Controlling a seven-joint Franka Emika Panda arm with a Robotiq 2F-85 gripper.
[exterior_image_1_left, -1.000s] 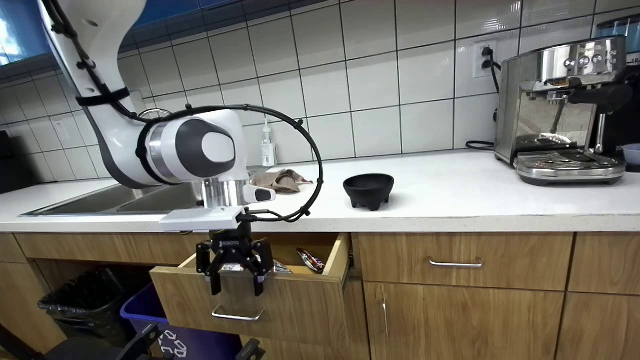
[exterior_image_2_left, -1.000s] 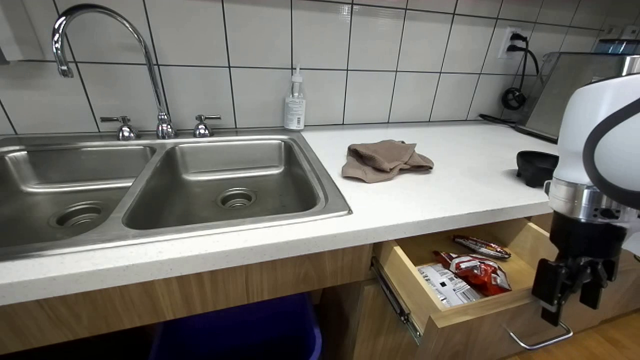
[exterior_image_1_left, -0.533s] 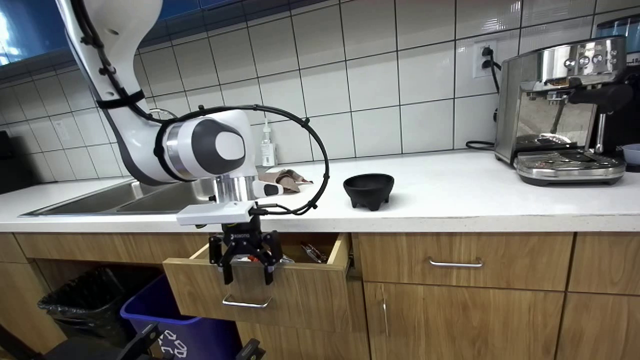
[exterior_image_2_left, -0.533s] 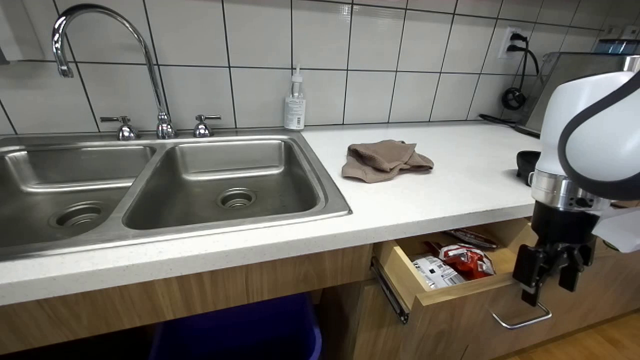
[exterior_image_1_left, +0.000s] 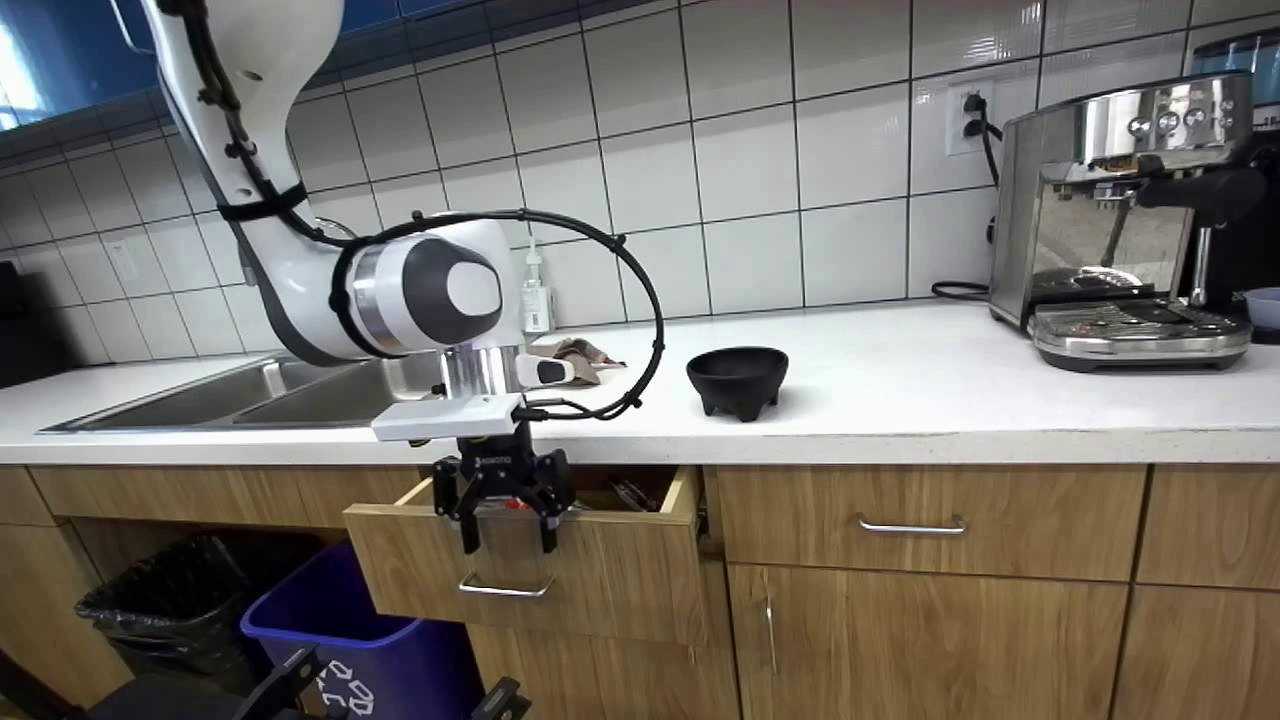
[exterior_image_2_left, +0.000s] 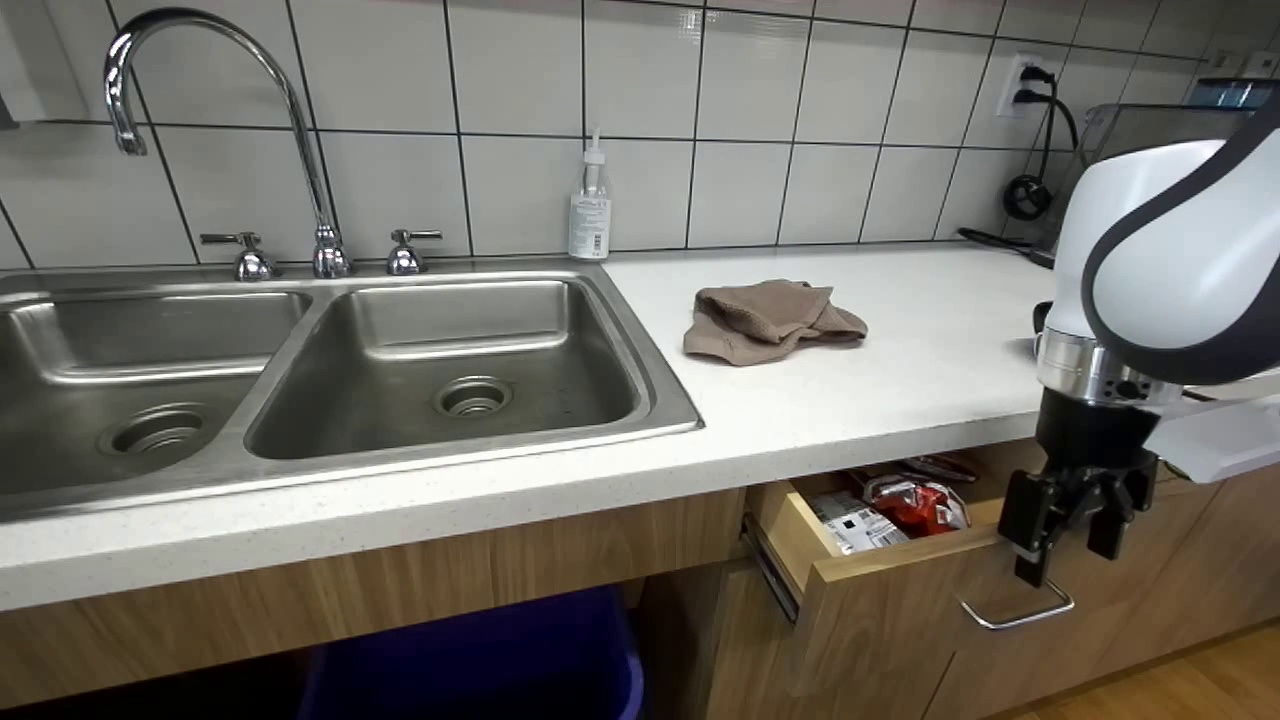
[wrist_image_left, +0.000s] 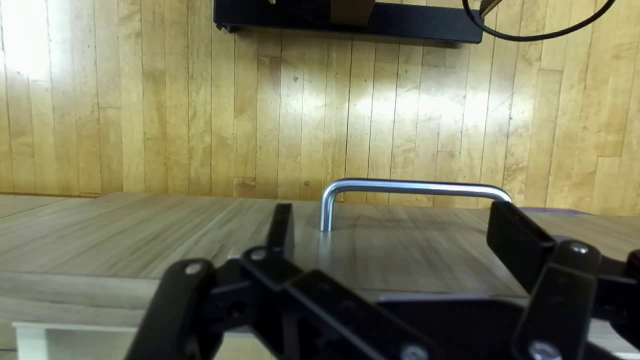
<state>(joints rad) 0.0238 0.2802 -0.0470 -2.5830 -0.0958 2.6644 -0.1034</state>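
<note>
While the blue plastic recycling bin (exterior_image_1_left: 360, 640) is standing at left in an exterior view, the black two-fingered gripper (exterior_image_1_left: 509, 540) is hanging to its right, fingers (exterior_image_1_left: 470, 537) spread wide and holding nothing. Just below the fingertips, the silver metal bar handle (wrist_image_left: 415, 187) is running parallel to the line joining them, on the front of the brown wooden drawer (exterior_image_1_left: 620, 570), which is standing partly open; whether the fingers are touching that front, I cannot tell. Farther right, a black round footed bowl (exterior_image_1_left: 738, 380) is sitting.
</note>
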